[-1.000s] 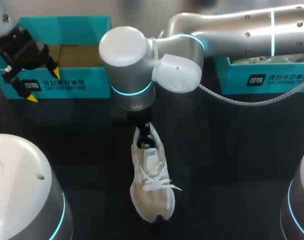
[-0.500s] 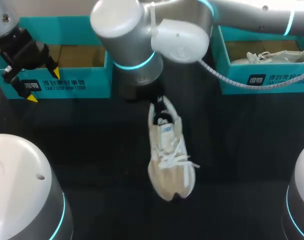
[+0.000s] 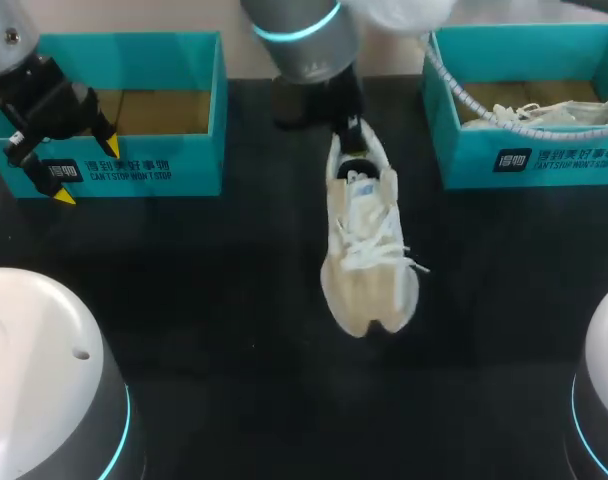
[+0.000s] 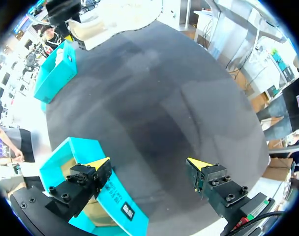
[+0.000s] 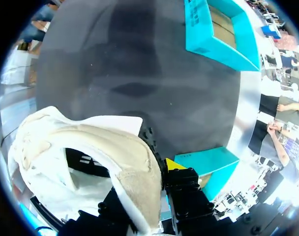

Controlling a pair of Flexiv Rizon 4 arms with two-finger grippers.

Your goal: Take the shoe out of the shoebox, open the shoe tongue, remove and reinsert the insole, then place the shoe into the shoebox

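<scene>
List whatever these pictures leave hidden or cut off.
- Insole: in the head view the tongue and laces cover the shoe. The right wrist view shows only a dark opening.
- Right pincer: one yellow tip is hidden by the heel collar in the right wrist view.
- Right shoebox: its contents run off the picture's edge in the head view.

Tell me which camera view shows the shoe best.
The head view: the whole shoe shows, laces visible, its heel held by the right hand. The right wrist view shows much of the shoe, close up. The left wrist view shows it partly cut off at the top edge.
</scene>
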